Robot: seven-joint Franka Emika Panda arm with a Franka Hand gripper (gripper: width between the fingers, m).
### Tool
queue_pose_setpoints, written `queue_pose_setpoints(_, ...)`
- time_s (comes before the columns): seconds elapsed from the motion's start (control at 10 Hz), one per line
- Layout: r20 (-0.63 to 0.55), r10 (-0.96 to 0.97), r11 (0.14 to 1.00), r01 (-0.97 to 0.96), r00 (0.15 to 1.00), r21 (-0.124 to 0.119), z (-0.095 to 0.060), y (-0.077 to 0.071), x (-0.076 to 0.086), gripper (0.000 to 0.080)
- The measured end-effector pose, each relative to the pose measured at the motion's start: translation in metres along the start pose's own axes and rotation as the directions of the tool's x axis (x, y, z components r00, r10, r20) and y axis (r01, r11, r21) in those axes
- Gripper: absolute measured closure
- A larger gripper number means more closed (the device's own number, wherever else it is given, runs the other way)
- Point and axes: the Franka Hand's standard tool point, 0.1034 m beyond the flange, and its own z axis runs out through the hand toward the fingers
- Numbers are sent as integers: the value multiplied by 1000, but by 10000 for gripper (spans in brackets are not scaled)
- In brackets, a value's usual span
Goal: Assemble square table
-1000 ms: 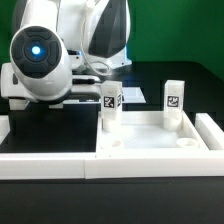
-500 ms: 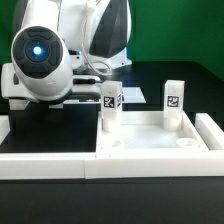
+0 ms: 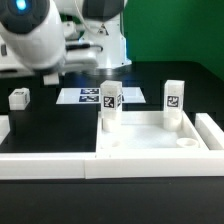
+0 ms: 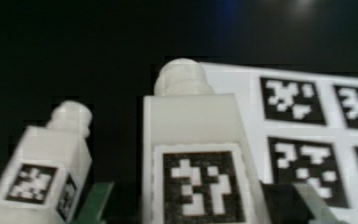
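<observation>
The square table slab (image 3: 160, 138) lies at the exterior view's right with two white tagged legs standing on it, one (image 3: 110, 106) at its left corner and one (image 3: 173, 100) further right. A third leg (image 3: 18, 97) lies on the black table at the left. My gripper hangs high at the upper left of the exterior view, its fingertips hard to make out there. In the wrist view my gripper (image 4: 208, 205) is partly closed. A tagged leg (image 4: 202, 150) sits between the green fingers (image 4: 98, 200), which press against it. Another leg (image 4: 51, 165) is beside it.
The marker board (image 3: 88, 96) lies behind the slab and shows in the wrist view (image 4: 318, 115) behind the legs. Long white border rails run along the front (image 3: 50, 165) and the right (image 3: 210, 130).
The arm has risen and swung toward the exterior view's left, uncovering the marker board and the leg lying at the left. The slab and its two standing legs have not moved.
</observation>
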Motion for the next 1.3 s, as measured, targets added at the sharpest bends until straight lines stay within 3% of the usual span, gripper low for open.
queue_pose_setpoints(0.2,-36,2,1000,-2,999,-1,-13,0,-9,509)
queue_pose_setpoints(0.4,-182,-4,1000,-1,983,-25,-19,2,3,509)
queue_pose_setpoints(0.5,-221,5,1000,-7,975,-8,-19,-1,12,509)
queue_pose_setpoints(0.9,-452,-25,997,-8,892,-72,-109,1,33,508)
queue_pose_setpoints(1.0,-506,-49,995,-4,861,-104,-130,-7,42,508)
queue_pose_setpoints(1.1,-548,-6,995,-49,836,-85,-143,-17,46,508)
queue_pose_setpoints(1.2,-600,85,992,-125,795,-26,-159,-46,50,508)
queue_pose_setpoints(1.3,-710,160,983,-179,686,49,-167,-70,62,508)
